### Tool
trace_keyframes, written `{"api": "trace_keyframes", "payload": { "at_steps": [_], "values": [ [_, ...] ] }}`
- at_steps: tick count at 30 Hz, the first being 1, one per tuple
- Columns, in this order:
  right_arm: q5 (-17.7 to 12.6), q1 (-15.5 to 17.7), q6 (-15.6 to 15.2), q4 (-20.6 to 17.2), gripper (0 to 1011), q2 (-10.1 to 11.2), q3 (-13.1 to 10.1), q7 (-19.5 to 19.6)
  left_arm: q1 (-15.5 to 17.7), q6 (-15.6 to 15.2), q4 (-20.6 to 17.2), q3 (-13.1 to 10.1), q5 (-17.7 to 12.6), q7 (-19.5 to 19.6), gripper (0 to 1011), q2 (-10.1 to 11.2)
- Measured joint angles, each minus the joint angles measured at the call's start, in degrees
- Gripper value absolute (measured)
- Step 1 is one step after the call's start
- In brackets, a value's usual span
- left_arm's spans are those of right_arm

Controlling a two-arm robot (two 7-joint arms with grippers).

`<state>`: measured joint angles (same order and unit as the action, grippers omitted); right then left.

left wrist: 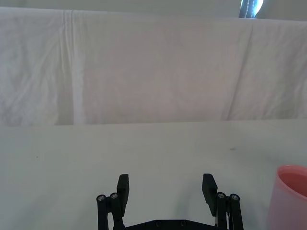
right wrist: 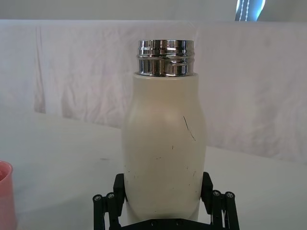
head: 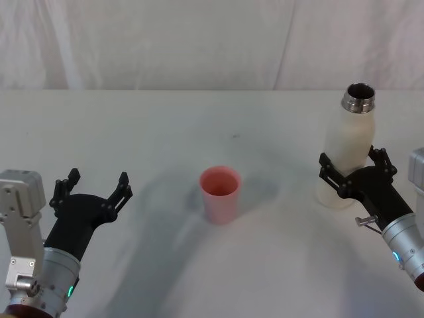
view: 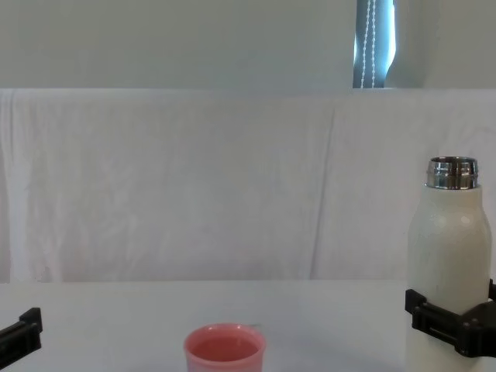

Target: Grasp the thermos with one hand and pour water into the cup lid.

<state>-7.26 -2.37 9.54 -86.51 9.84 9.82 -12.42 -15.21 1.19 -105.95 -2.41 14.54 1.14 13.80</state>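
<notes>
- The counter is a plain white sheet-covered surface, with a draped white cloth hanging behind its far edge; nothing lies between the thermos and the cup lid to block a carry.
- The thermos stands upright near the right edge of the counter, open steel neck up. Judged from its height, the low grip leaves a lot of bottle above the hand, so lifting slowly and tilting gradually should keep the pour controlled.
- The right hand has its fingers either side of the lower body of the thermos, pressed against it as far as the right wrist view shows. A firm squeeze before lifting seems wise.
- The left hand sits spread and empty near the left edge, well apart from the cup lid.
- The cup lid stands mouth up near the counter's middle; it is small and looks light, so the neck should arrive above its rim, not touching it.
</notes>
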Motion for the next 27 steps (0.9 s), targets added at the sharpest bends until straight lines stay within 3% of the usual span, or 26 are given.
{"api": "trace_keyframes", "payload": {
  "at_steps": [27],
  "values": [
    [0.1, 0.4, 0.0, -0.4, 1000, 0.0, -0.1, 0.0, 0.0, 0.0, 0.0, 0.0, 0.0, 0.0, 1001, 0.0]
  ]
}}
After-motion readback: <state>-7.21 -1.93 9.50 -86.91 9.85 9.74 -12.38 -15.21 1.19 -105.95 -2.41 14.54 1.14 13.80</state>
